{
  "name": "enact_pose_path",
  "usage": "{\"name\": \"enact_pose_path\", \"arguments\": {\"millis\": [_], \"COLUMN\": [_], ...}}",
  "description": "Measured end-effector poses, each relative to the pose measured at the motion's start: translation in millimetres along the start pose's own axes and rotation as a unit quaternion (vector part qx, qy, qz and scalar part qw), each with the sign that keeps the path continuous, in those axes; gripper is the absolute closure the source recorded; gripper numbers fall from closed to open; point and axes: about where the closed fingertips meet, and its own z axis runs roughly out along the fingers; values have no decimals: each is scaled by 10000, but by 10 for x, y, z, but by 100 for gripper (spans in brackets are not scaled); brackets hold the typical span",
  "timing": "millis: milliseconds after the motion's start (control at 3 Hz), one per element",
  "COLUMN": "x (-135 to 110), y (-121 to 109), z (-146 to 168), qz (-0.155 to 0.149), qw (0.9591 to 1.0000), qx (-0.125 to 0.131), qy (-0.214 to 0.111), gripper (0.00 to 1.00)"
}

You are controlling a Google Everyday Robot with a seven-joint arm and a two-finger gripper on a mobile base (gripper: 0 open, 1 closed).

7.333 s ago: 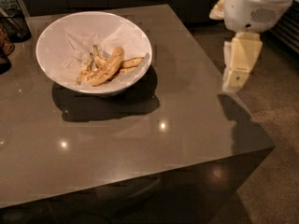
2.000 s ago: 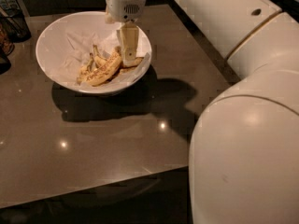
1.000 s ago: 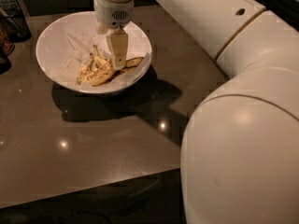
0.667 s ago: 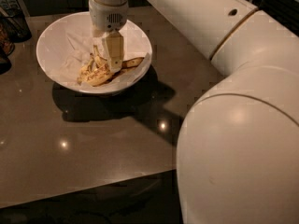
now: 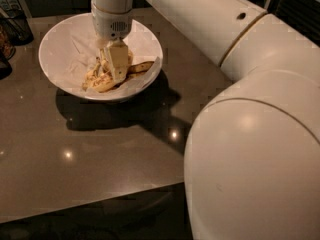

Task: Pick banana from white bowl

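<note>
The pincer hangs point-down inside the white bowl, its pale tip lowered onto the pile of fruit near the bowl's middle. It touches the fruit or comes very close to it. Whether it is apart, together or clamped on anything I cannot tell, since its broad front face hides the rest. Just above it sits the round white wrist housing with a small dark grille.

The banana, plump, curved and speckled yellow-brown, lies in the bowl right under and to the left of the pincer's tip, on crumpled white paper that lines the bowl. A thinner banana lies beside it, pointing toward the bowl's right rim.

The bowl stands on the far left part of a dark, glossy desk, where it casts a heavy shadow toward the viewer. A few bright light spots reflect on the desk top.

The thick white arm runs from the wrist across the upper right and swells into a large rounded joint that fills the lower right corner.
</note>
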Motion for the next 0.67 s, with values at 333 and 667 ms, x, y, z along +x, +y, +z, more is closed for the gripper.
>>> {"name": "enact_pose_path", "arguments": {"millis": [333, 667], "x": [-10, -24], "y": [11, 40], "z": [57, 129], "qz": [6, 18], "qw": [10000, 9999], "qx": [-53, -129], "qy": [-35, -101], "gripper": [25, 26]}}
